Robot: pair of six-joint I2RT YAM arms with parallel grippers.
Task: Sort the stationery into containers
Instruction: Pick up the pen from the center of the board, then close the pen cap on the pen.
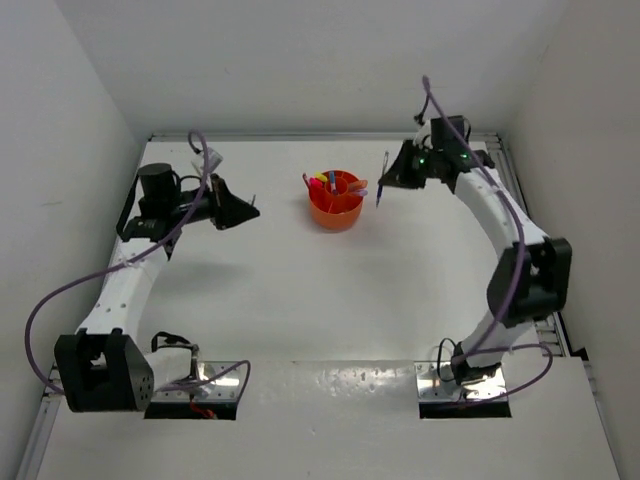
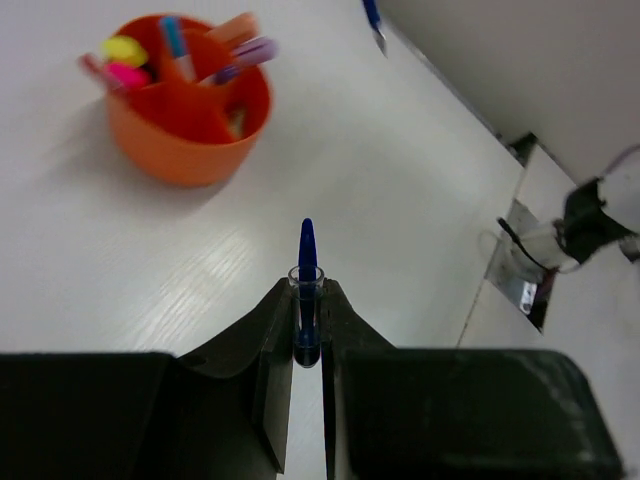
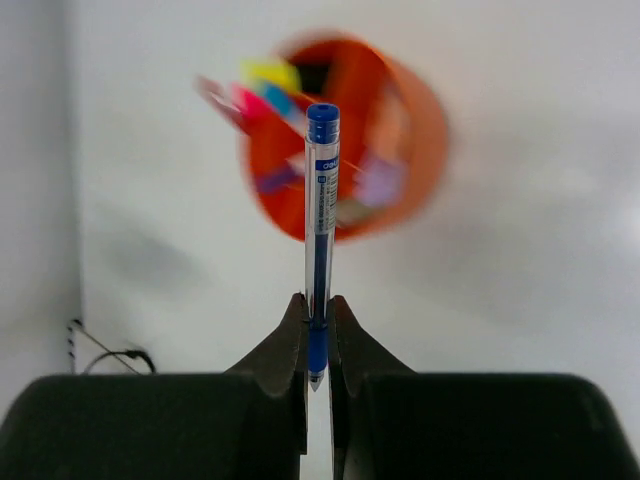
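Observation:
The orange tub [image 1: 335, 203] stands at the table's far middle with several markers and pens upright in its compartments. My right gripper [image 1: 392, 180] hovers just right of it, shut on a blue pen [image 1: 383, 180]. In the right wrist view the gripper [image 3: 318, 318] pinches the blue pen [image 3: 322, 200] near its bare tip, its blue end pointing at the blurred tub [image 3: 350, 140]. My left gripper [image 1: 250, 210] is left of the tub. It [image 2: 307, 300] is shut on a short clear cap with a blue point [image 2: 307, 265], well short of the tub [image 2: 190, 110].
White walls close in the table at the back and on both sides. In the left wrist view the right arm's base [image 2: 590, 215] and its metal mounting plate [image 2: 520, 285] are at the right. Bare white tabletop [image 1: 300, 300] lies between the arms.

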